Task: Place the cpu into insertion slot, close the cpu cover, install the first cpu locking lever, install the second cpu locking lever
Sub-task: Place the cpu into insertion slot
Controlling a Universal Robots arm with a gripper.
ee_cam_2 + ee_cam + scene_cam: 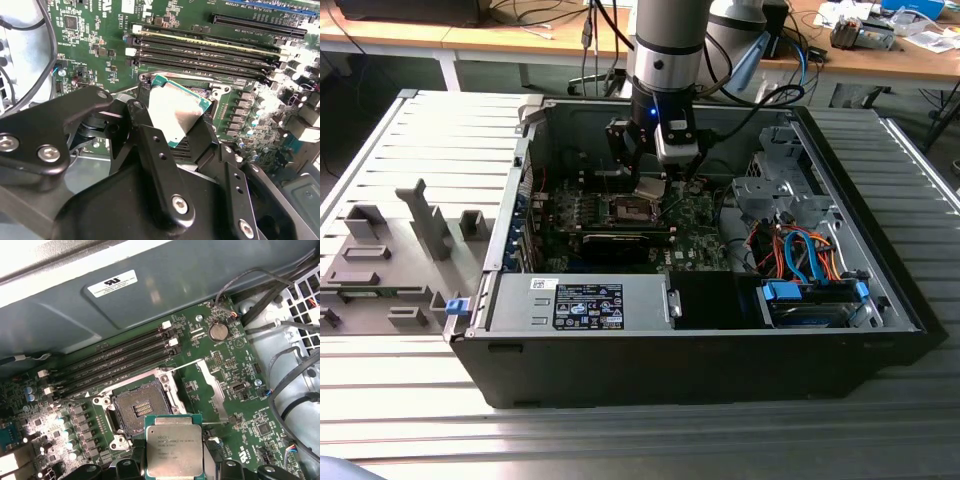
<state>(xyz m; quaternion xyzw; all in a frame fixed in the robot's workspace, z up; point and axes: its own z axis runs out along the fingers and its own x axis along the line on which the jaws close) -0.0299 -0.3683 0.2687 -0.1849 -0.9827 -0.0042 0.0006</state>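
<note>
Cpu [173, 445], silver top up, pinched at opposite edges between the black fingers [150, 142] of the gripper [175, 127], lifted clear of the green motherboard [225, 360] mid-case. Close by, insertion slot [136, 409] bare, its contacts exposed. Cpu cover [214, 387] swung open alongside. Long memory slots [115, 362] beyond the socket, toward the board's edge.

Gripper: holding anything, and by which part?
Yes: the gripper holds the small flat square silver-topped cpu by two opposite edges, not yet in the dark square insertion slot.
</note>
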